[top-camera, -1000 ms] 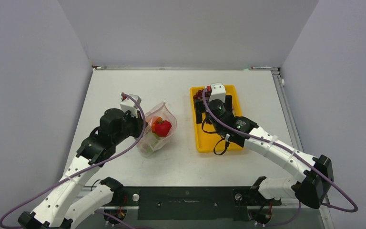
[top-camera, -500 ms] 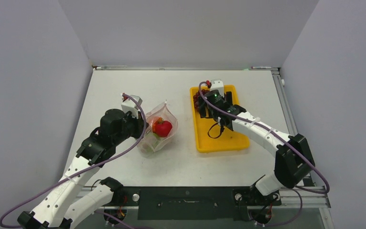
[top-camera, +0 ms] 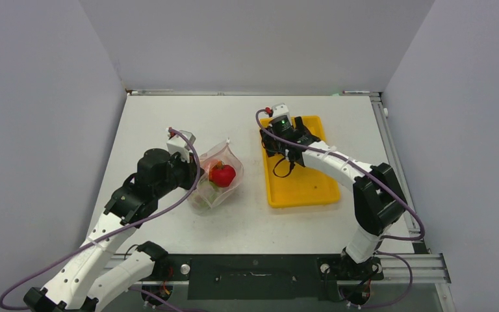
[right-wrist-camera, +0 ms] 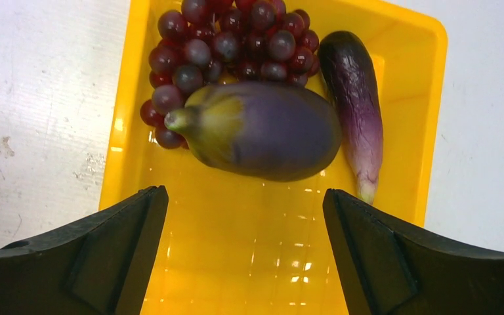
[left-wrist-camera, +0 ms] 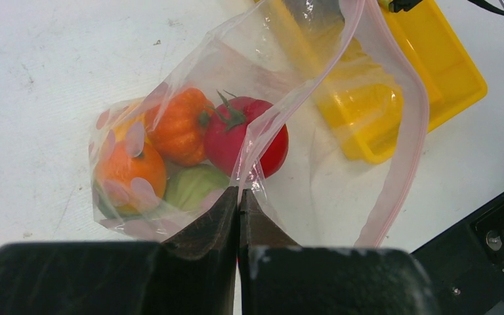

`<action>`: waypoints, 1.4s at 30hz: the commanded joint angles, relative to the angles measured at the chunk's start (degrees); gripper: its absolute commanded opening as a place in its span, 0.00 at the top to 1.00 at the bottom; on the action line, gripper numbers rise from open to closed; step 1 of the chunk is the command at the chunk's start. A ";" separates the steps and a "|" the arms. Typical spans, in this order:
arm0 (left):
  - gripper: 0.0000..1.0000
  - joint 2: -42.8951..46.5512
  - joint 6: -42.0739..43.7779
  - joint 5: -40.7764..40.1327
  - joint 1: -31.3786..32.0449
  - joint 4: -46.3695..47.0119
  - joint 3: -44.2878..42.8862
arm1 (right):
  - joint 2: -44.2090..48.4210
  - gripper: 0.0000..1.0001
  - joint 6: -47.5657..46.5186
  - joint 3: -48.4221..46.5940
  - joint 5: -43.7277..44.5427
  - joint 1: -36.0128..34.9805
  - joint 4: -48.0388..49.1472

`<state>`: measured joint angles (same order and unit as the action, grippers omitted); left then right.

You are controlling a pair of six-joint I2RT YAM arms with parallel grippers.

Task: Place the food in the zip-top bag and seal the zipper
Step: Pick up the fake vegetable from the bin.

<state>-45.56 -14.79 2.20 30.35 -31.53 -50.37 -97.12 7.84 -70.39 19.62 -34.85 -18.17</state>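
Above yellow tray [right-wrist-camera: 426, 98], right jaws spread over fat eggplant [right-wrist-camera: 262, 131], grapes [right-wrist-camera: 230, 39].

The gripper [right-wrist-camera: 244, 194] hangs over a yellow tray [right-wrist-camera: 236, 256], its two black fingers [right-wrist-camera: 115, 256] spread wide at either side. Ahead of them a fat eggplant [right-wrist-camera: 269, 131] lies across the tray, touching the grapes [right-wrist-camera: 230, 39] bunched behind it. A slim eggplant [right-wrist-camera: 354, 92] lies lengthwise just right of both, by the tray's wall. White table [right-wrist-camera: 39, 98] shows on both sides.
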 commanded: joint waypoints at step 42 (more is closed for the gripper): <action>1.00 -1.20 0.14 -0.12 0.33 0.03 -1.05 | -8.70 0.75 -2.32 -9.35 16.41 -2.39 3.75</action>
<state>-46.96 -14.79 2.20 30.35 -31.90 -50.37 -110.24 4.97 -80.64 32.88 -36.49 -15.73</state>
